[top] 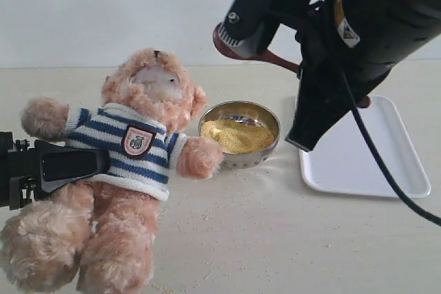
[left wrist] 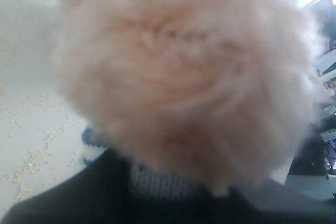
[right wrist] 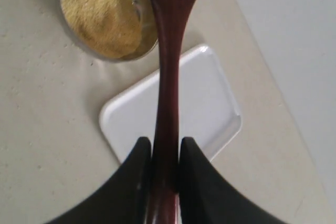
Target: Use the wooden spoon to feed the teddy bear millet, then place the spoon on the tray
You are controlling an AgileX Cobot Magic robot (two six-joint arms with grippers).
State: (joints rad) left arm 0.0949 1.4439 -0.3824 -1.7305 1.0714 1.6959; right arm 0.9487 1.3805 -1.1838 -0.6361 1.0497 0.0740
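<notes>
One view, right wrist, shows fingers [right wrist: 137,174] pinching wooden spoon [right wrist: 167,77].

teddy bear [top: 131,170] is held up by the left pincer beside the millet [top: 238,135]; right pincer [top: 310,77] seemingly grips wooden spoon [top: 272,58].

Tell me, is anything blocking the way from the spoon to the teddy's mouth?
No, nothing visible is. The right end effector holds the wooden spoon up in the air. The teddy bear is held up by the left end effector beside the steel bowl with its muzzle uncovered, and only open air lies between spoon and muzzle.
</notes>
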